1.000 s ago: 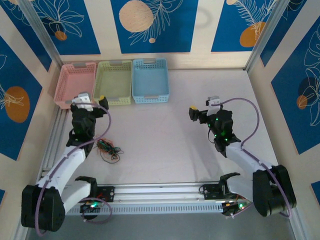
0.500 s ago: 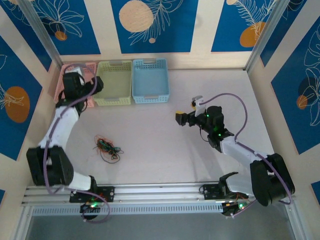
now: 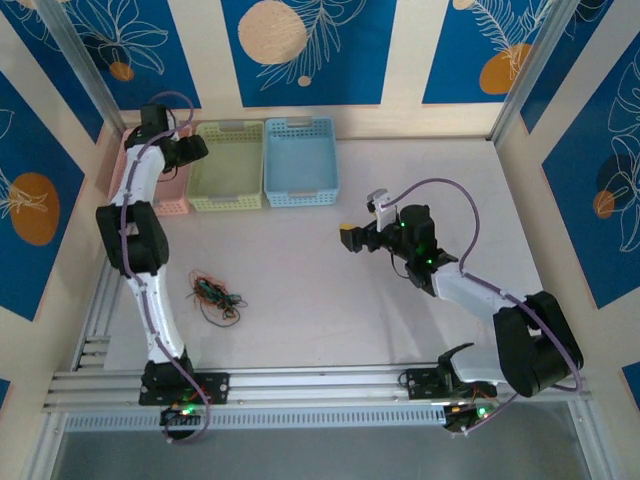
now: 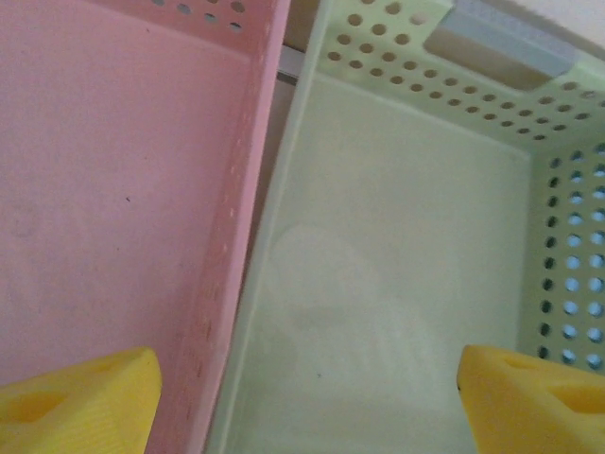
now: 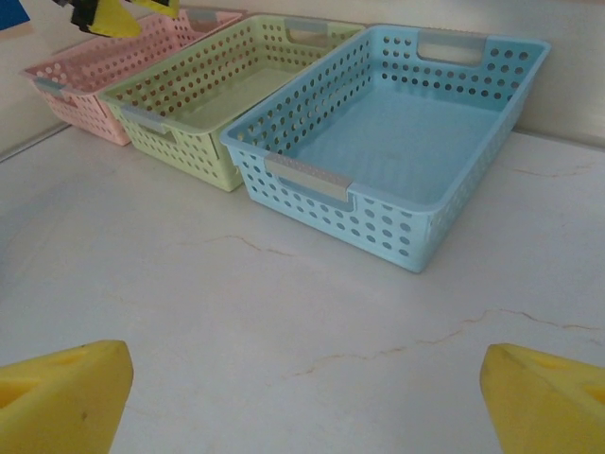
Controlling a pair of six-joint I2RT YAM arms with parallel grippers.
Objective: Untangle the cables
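The cables (image 3: 215, 296) lie tangled on the table (image 3: 330, 290). The left claw (image 4: 304, 402) is open over the green basket (image 4: 397, 284). The right claw (image 5: 302, 397) is open too.

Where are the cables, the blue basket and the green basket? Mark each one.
cables (image 3: 214, 296), top external view, middle of the tangle.
blue basket (image 5: 406, 132), right wrist view, its bare floor.
green basket (image 4: 378, 265), left wrist view, its bare floor.
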